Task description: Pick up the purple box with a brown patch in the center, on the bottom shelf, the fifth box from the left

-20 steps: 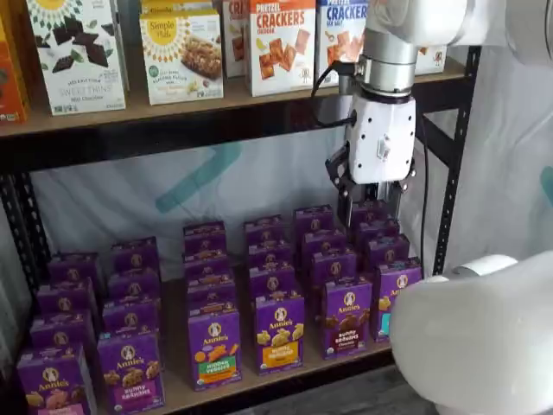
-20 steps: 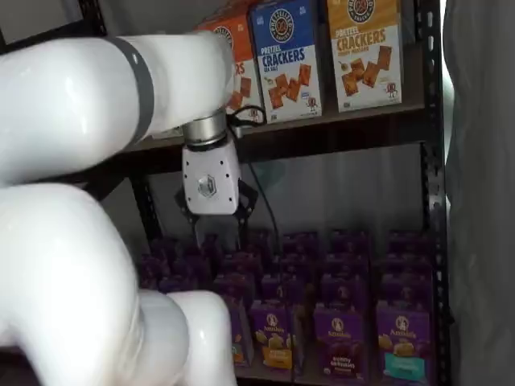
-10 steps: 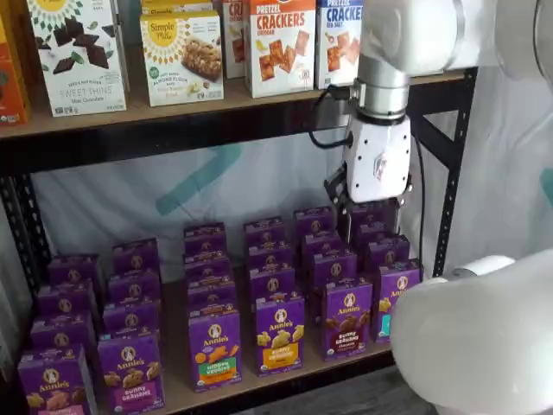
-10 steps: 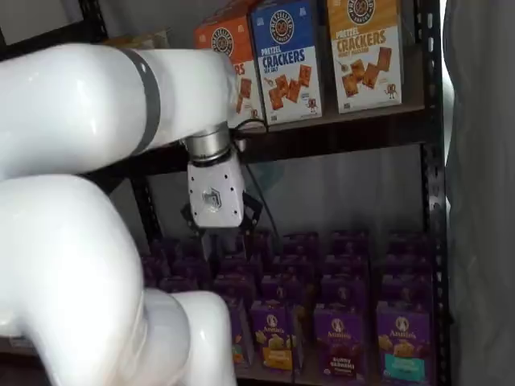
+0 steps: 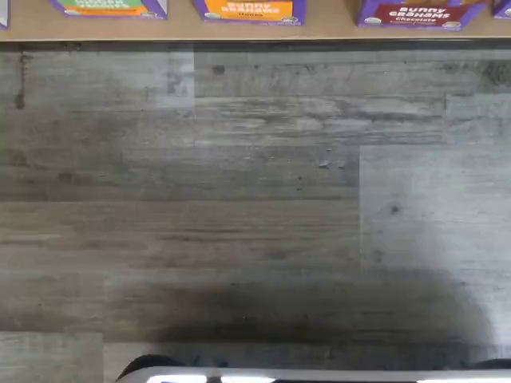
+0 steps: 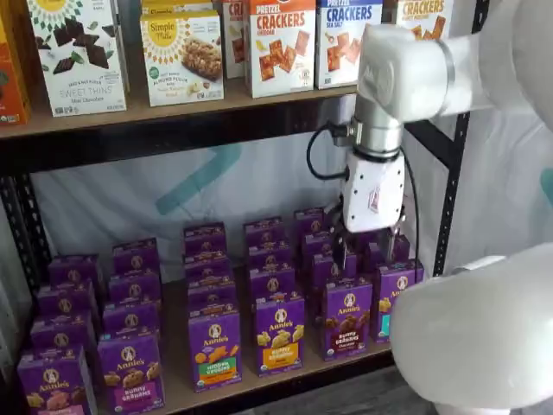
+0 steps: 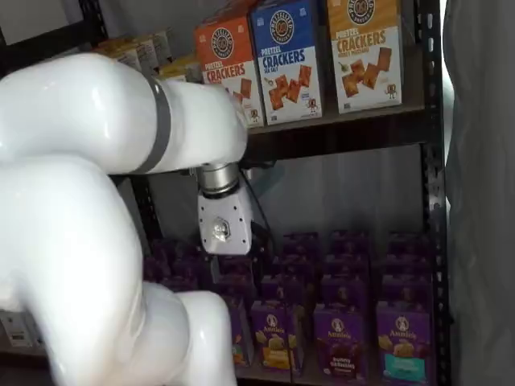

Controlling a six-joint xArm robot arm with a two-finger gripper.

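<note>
The purple box point(image 6: 347, 316) stands upright at the front of the bottom shelf point(image 6: 177, 380), with dark brown cookies on its face and a dark brown bottom band. It also shows in a shelf view point(image 7: 341, 343). In the wrist view only its brown band point(image 5: 415, 12) shows, at the shelf's tan edge point(image 5: 239, 30). My gripper point(image 6: 370, 251) hangs above and behind the box, over the rear rows of that column. Its two black fingers stand apart, with purple cartons showing between them. It holds nothing. Its white body point(image 7: 224, 229) shows in a shelf view, but the fingers are unclear there.
An orange-band carton point(image 6: 279, 334) and a teal-band carton point(image 6: 394, 298) flank the box. Cracker boxes point(image 6: 282, 43) stand on the higher board. A black upright point(image 6: 449, 173) rises at the right. A big white arm link point(image 6: 475, 337) fills the lower right. Grey wood floor point(image 5: 255, 207) lies below.
The gripper has come down from just under the higher board to the level of the rear carton tops, drifting slightly left. The cartons have not moved.
</note>
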